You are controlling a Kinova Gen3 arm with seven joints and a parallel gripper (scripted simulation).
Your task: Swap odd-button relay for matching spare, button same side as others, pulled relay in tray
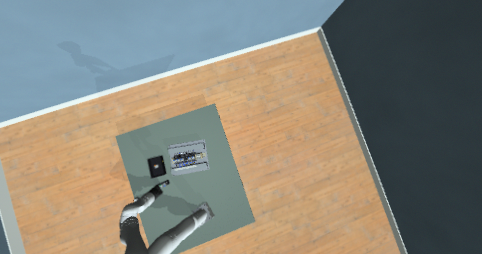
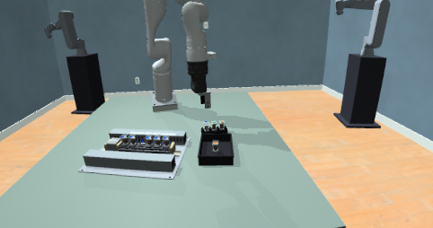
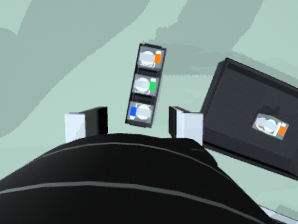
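The pincer [image 1: 166, 182] [image 2: 205, 101] [image 3: 138, 119] is open, its pale, blocky fingers apart with nothing between. In the wrist view, the blue-buttoned spare [image 2: 206, 126] [image 3: 141, 111] sits at the six o'clock end of a narrow black rack [image 2: 215, 132] [image 3: 142, 97], below green and orange ones. Toward three o'clock, a matte black rectangular tray [image 1: 152, 173] [image 2: 216, 158] [image 3: 235, 100] holds the clear-topped, orange-buttoned relay [image 1: 156, 166] [image 2: 216, 146] [image 3: 270, 126].
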